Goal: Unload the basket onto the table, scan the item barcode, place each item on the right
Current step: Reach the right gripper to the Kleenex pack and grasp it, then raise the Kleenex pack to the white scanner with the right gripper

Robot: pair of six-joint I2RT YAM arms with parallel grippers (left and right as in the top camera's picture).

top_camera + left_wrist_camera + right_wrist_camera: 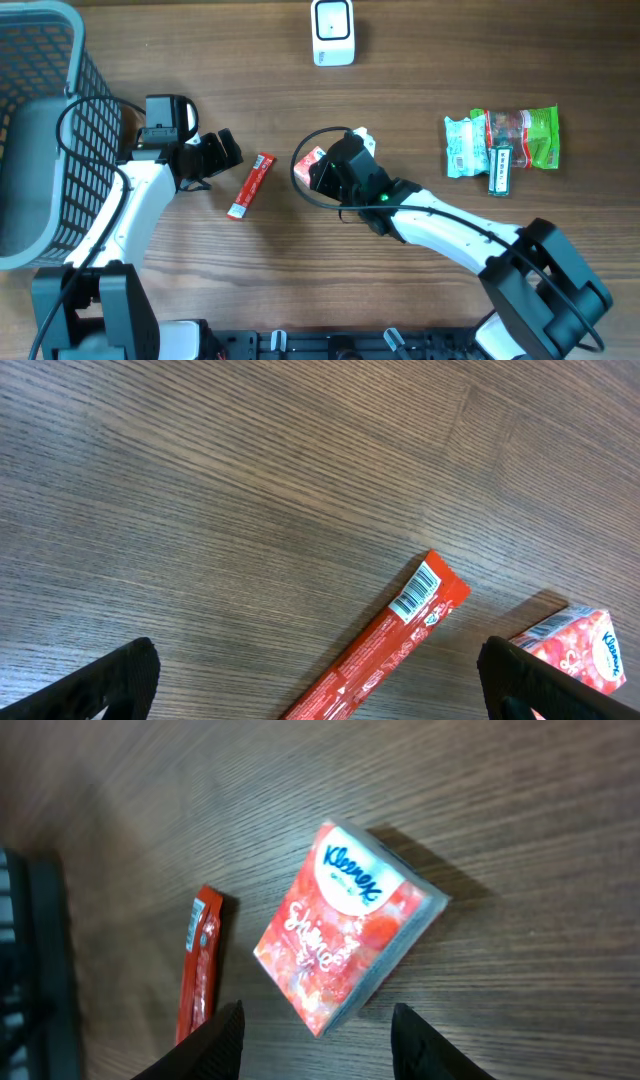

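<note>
Right wrist view: right hand (318, 1020), part-open and empty, over the red plastic-wrapped tissue pack (345, 925). It looks light and squashy, so pinch its long edges. Left hand (318, 660) gapes wide, empty.

**Reds on Brown Grain**

The wood-grain worktop (450, 60) is brown with fine darker streaks. The slim red foil sachet (385, 640) carries a white patch with black barcode bars. The soft red tissue pack (345, 925) has pale mottling and a white oval with blue lettering. The grey plastic mesh basket (90, 60) shows a grid pattern. The small boxy scanner (333, 32) is white, and the crinkly snack packets (520, 135) are green, red and white.
</note>
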